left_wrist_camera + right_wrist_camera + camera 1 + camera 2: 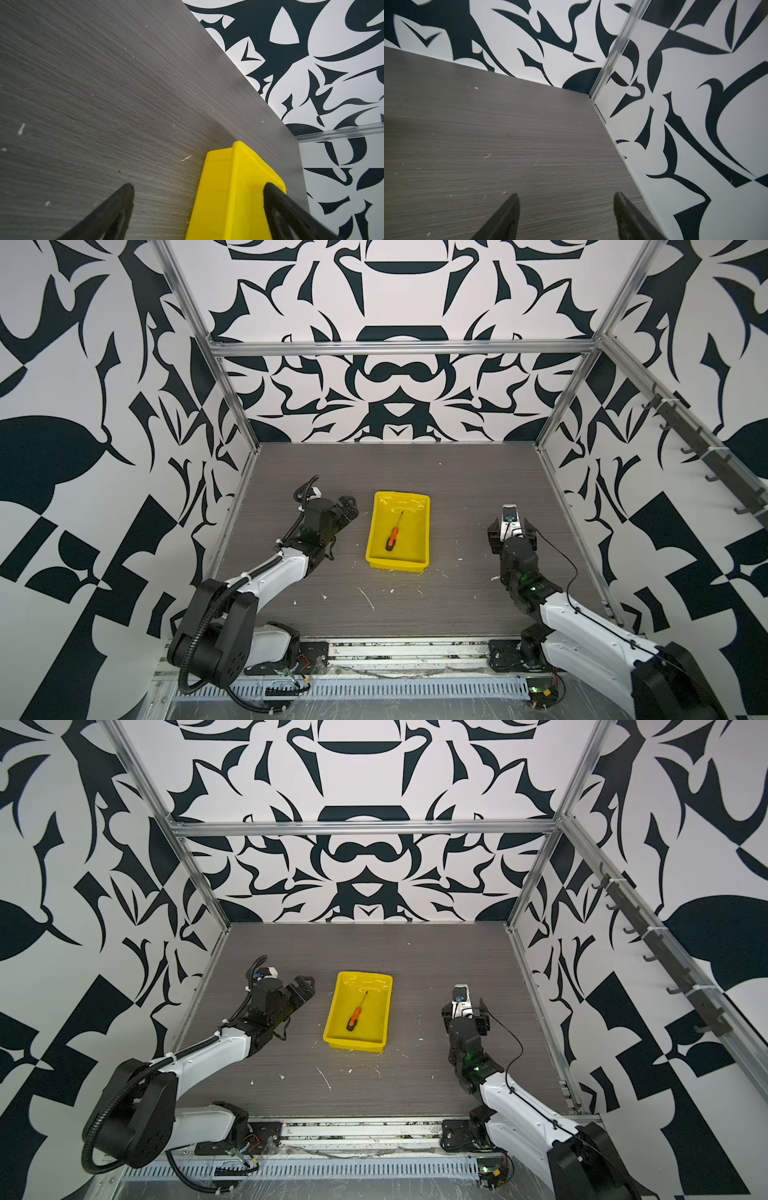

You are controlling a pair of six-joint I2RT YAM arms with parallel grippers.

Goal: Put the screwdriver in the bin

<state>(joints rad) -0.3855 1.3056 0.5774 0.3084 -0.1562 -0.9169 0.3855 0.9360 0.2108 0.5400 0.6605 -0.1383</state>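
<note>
1. Location of item: the screwdriver (393,533) lies flat on the floor of the bin (395,566), handle toward the near wall and shaft pointing to the far wall, slightly off the bin's long axis. Both top views agree (356,1017). I judge the placement complete.
2. Left gripper (351,508): it sits just beside the bin's left wall, not touching it. In the left wrist view its jaws stand apart (198,191) and grip nothing. A corner of the bin shows beyond them.
3. Right gripper (510,526): well apart from the bin, over bare table (457,485). In the right wrist view the jaws are spread (566,196) with only tabletop between them.
4. Handling assessment, should I need to re-seat the item:
   - It looks small, light and rigid, so it should need little force.
   - The thin metal shaft offers poor purchase and would likely roll or slip.
   - I would grip across the orange middle of the handle, the thickest part.
   - The glossy bin floor may let it skid under a glancing contact.
5. The bin's raised rim limits a low sideways approach, so I would come down from above.
</note>
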